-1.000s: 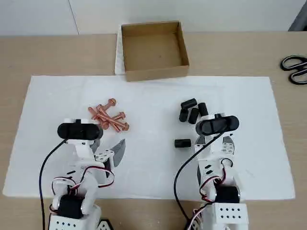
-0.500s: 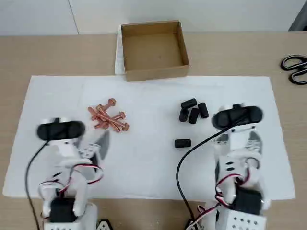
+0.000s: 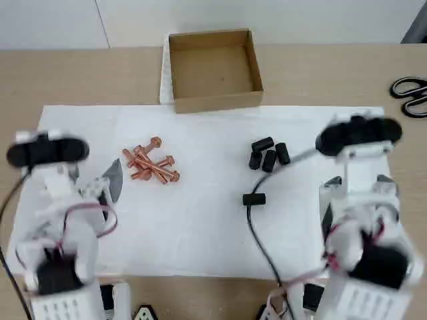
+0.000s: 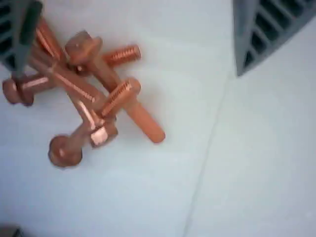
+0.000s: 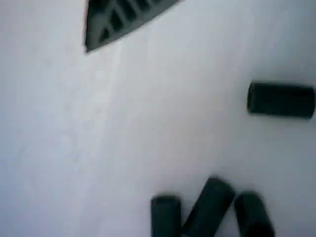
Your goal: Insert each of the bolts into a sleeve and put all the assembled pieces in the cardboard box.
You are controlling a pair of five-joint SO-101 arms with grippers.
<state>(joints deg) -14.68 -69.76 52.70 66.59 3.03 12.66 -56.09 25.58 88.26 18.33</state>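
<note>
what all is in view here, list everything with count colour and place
table: one, tan, under everything
white sheet: one, white, spread over the table
cardboard box: one, brown, empty, at the sheet's far edge
bolts: about six in a tangled pile, copper, sheet's left part
sleeves: five, black, sheet's right part, four clustered, one apart
scissors: one pair, black handles, table's right edge
left gripper: one, white and black, open, beside the bolts
right gripper: one, white and black, open, right of the sleeves
</note>
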